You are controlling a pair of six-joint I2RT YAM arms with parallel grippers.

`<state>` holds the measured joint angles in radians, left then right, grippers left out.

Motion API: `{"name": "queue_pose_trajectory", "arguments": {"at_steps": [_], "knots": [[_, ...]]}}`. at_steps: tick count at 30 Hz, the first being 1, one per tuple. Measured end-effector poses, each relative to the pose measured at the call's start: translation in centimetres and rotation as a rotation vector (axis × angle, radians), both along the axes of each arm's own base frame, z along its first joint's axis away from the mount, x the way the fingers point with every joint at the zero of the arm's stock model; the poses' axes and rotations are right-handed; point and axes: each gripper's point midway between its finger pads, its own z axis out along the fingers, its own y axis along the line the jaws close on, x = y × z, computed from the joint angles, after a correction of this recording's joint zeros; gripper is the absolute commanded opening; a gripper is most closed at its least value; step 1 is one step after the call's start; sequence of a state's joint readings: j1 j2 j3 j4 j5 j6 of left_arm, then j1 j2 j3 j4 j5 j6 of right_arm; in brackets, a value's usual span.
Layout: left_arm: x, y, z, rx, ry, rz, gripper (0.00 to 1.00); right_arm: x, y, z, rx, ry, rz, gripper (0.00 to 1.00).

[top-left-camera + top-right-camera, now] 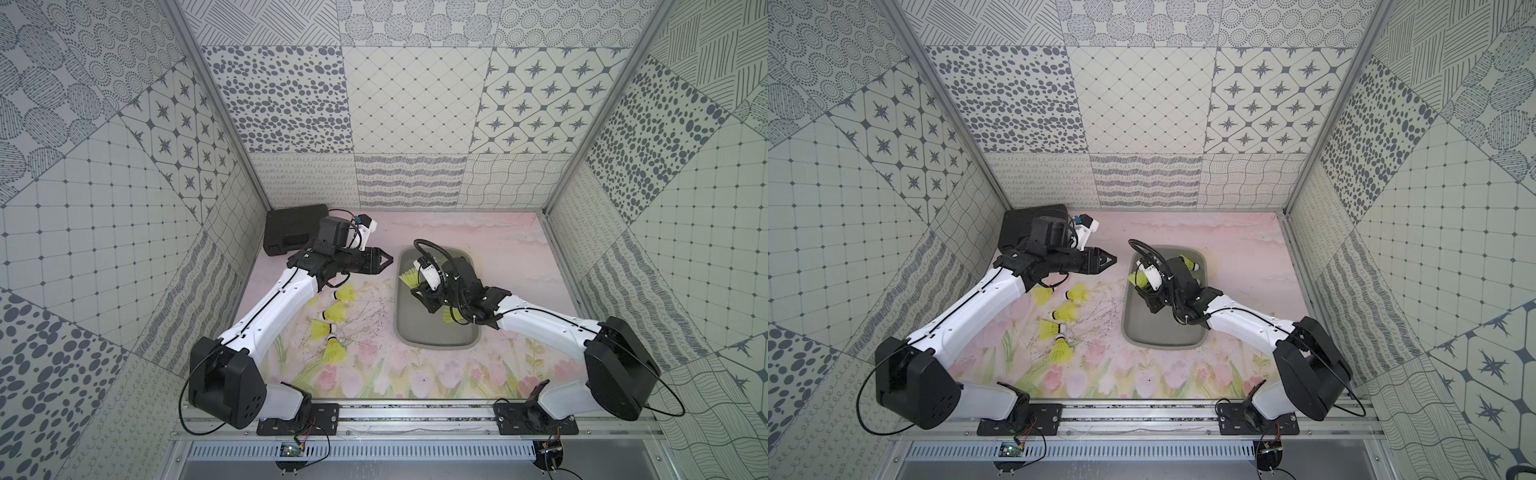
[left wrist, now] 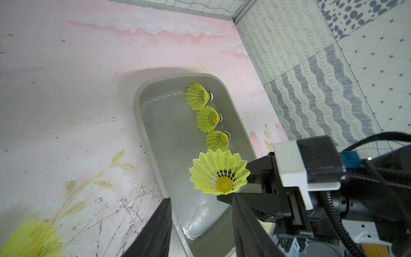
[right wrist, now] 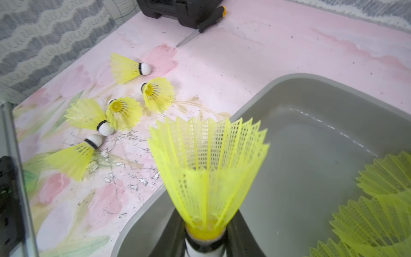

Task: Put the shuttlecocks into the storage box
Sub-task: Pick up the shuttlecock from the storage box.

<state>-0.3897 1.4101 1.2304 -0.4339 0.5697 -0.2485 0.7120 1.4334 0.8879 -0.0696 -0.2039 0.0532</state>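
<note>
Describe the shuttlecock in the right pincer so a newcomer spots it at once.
Find the grey storage box right of centre on the pink floral mat. Above it hangs the right pincer, shut on one neon-yellow shuttlecock. Unlike the ones lying in the box or on the mat, it is lifted, clamped at its white tip.

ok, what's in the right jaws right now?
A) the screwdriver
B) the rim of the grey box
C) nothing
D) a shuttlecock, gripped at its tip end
D: in the right wrist view the right jaws are shut on the white tip of a shuttlecock, its yellow skirt pointing away from them, above the storage box.
</note>
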Motion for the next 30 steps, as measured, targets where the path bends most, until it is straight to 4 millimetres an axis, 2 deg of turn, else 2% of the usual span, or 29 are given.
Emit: {"name": "queue_pose_trajectory", "arguments": {"at_steps": [4, 9, 18, 30], "knots": [[-0.8, -1.4, 0.7, 0.01, -0.041, -0.132, 0.5, -1.4, 0.0, 0.6, 0.001, 0.021, 0.099, 0.19], [-2.6, -2.7, 0.9, 0.016, -0.108, -0.301, 0.62, -3.1, 0.3, 0.3, 0.0, 0.075, 0.184, 0.19], [-5.8, -5.0, -0.2, 0.04, -0.166, -0.579, 0.56, -4.4, 0.6, 0.1, 0.019, 0.123, 0.239, 0.19], [-7.9, -5.2, -1.9, 0.075, -0.175, -0.71, 0.53, -4.7, 0.8, 0.2, 0.028, 0.133, 0.255, 0.2]]}}
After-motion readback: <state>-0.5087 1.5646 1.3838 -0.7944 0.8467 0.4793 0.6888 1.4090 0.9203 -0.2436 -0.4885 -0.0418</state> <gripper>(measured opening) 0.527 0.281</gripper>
